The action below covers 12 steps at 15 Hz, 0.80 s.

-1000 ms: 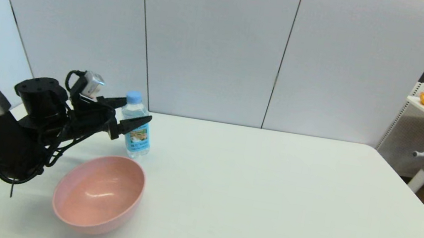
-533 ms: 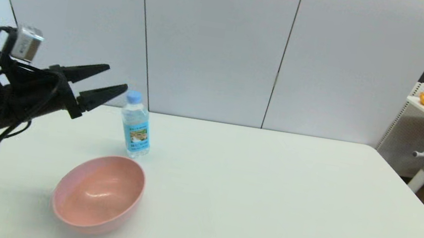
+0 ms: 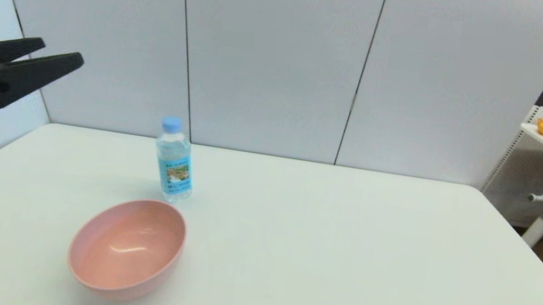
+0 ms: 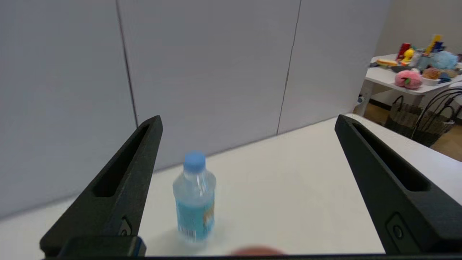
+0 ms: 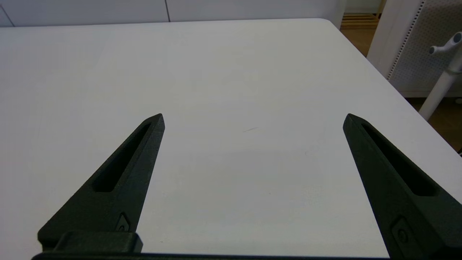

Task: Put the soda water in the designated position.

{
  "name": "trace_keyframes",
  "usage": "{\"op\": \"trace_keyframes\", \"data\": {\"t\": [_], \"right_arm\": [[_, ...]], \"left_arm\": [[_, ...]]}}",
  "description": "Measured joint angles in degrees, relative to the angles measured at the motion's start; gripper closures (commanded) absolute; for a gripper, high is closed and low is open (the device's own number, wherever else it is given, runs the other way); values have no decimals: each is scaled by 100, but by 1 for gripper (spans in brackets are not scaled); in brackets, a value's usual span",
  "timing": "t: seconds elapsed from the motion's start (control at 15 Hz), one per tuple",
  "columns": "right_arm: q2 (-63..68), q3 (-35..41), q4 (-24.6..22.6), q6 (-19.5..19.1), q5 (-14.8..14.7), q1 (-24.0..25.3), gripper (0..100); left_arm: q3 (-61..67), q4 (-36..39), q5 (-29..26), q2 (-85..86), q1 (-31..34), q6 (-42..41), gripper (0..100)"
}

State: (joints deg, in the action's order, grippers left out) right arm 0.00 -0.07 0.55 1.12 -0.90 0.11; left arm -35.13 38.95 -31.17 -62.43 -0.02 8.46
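Soda water [image 3: 173, 163]: small clear plastic bottle, light blue cap on, blue wrap label with picture facing forward and barcode at its side. Stands upright on the white tabletop, left of centre, near the back edge, free of any grip.

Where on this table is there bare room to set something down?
The whole right half of the table is bare, out to its right edge. Things cluster left of centre: the bottle stands just behind the pink bowl. The left gripper hangs open above the left edge.
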Motion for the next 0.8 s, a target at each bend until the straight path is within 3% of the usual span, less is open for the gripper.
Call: {"op": "trace_keyframes", "data": {"t": [0.2,0.33,0.6,0.8], "right_arm": [[2,0,-2,2,0,0,0],[0,0,-2,0,0,0,0],[2,0,-4,2,0,0,0],[0,0,-2,0,0,0,0]], "left_arm": [[-128,-2100,614,1248,-61,-336,0],[-157,-3129,1302,1957,-177,-625,0],[77,-3600,2586,2944,-388,-1124,0],[562,-3597,3135,3556,-411,-1154,0]]}}
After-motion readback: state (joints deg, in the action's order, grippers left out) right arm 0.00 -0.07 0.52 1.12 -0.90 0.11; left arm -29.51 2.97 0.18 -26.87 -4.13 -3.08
